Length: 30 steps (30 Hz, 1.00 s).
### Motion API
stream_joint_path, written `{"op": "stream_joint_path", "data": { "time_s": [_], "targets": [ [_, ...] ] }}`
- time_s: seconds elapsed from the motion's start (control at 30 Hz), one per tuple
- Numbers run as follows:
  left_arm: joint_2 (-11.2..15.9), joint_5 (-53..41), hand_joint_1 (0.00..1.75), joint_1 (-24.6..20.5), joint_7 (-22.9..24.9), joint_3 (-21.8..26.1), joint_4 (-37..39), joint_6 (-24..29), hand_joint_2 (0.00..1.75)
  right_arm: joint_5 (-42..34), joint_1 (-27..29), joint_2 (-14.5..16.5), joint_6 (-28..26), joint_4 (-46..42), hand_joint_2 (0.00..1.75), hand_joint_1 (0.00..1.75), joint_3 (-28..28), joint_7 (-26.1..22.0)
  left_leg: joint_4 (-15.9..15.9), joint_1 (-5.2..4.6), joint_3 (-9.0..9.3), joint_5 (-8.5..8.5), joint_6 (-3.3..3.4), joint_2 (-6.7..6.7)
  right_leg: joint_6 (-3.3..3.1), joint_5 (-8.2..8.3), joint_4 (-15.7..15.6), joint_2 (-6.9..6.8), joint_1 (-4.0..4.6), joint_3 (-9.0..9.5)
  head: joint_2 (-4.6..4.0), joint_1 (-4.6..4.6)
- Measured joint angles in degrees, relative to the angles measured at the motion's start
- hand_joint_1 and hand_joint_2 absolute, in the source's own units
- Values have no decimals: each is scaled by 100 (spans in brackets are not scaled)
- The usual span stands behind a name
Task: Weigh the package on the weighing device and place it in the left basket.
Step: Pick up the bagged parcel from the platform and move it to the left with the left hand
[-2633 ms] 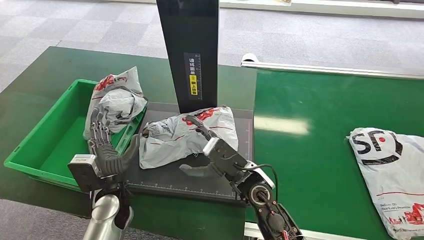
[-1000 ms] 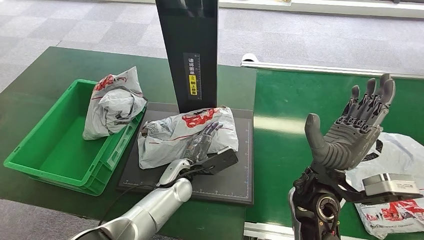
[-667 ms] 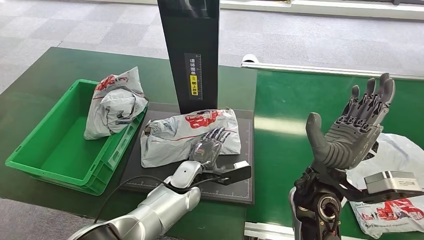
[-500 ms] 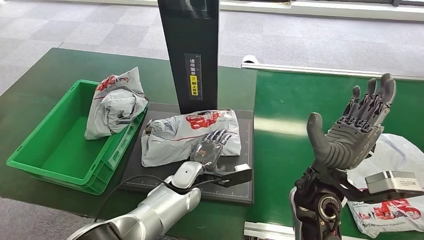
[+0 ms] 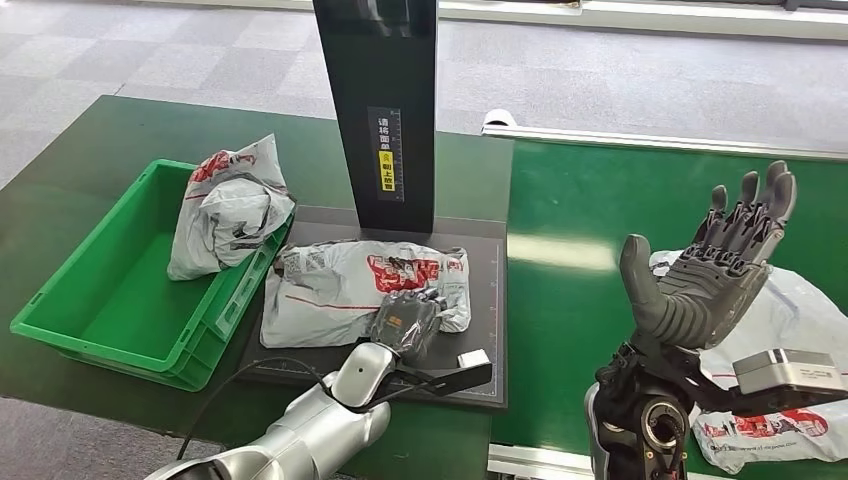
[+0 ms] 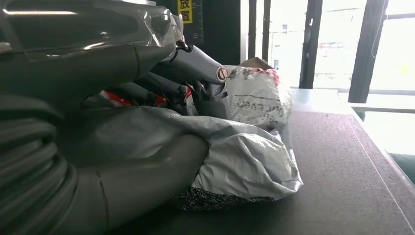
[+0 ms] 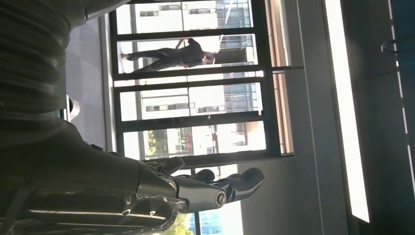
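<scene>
Package [image 5: 350, 290] in grey-white plastic with red print lies flat on the black weighing platform [image 5: 480, 330], just in front of the platform's dark upright column [image 5: 378, 110]. The left hand [image 5: 405, 320] rests on the package's near edge on the side away from the green basket [image 5: 60, 300]; in the left wrist view its fingers [image 6: 195, 66] lie over the top of the package [image 6: 244, 161] and its thumb under the crumpled plastic (a grip, as far as that view shows). The right hand [image 5: 715, 270] is raised in the air well to the far side of the platform from the basket, palm up, fingers spread and holding nothing, above a second printed package [image 5: 790, 330] on the green conveyor belt [image 5: 600, 210]. The basket stands just beside the platform, with a crumpled package [image 5: 225, 205] leaning on its wall nearest the platform. Platform and basket sit on a dark green table [image 5: 100, 150]; behind it runs a grey tiled floor [image 5: 200, 50]. The right wrist view shows tall windows [image 7: 195, 98] beyond the hand.
</scene>
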Motion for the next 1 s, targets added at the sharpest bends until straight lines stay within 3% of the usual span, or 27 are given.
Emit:
{"op": "stream_joint_path", "data": {
  "time_s": [0.27, 0.43, 0.57, 0.8, 1.0],
  "targets": [
    [111, 99, 175, 294, -765, 555, -292, 699, 175, -27, 54, -13, -118, -1, 175, 0, -14, -3, 1, 0, 0, 2, 0, 1, 0, 1, 0, 1, 0, -3, 0, 0],
    [57, 202, 175, 621, -2033, 1497, -1199, 732, 175, -88, 84, -38, -187, -2, 175, 0, -21, -25, 2, -1, -14, 3, -1, 2, 1, 1, 0, 2, -1, -19, 1, -1],
    [-66, 935, 175, 892, -3107, 2217, -2325, 737, 175, -166, 156, -66, -212, -2, 175, 0, -33, -109, 2, -1, -26, 2, 0, 3, 1, 1, 0, 3, -1, -31, 0, 1],
    [-38, 2245, 175, 1369, -3798, 2507, -4579, 736, 175, -192, 281, -95, -227, 0, 175, 0, -51, -237, 1, 2, -33, 2, -1, 5, 1, 1, 1, 4, 2, -36, 0, -1],
    [137, 2638, 175, 1877, -3896, 2541, -6859, 736, 175, -183, 437, -95, -274, 0, 175, 0, -109, -335, 0, 2, -38, 2, -1, 3, 0, 0, 1, 4, 3, -40, 0, -1]
  ]
}}
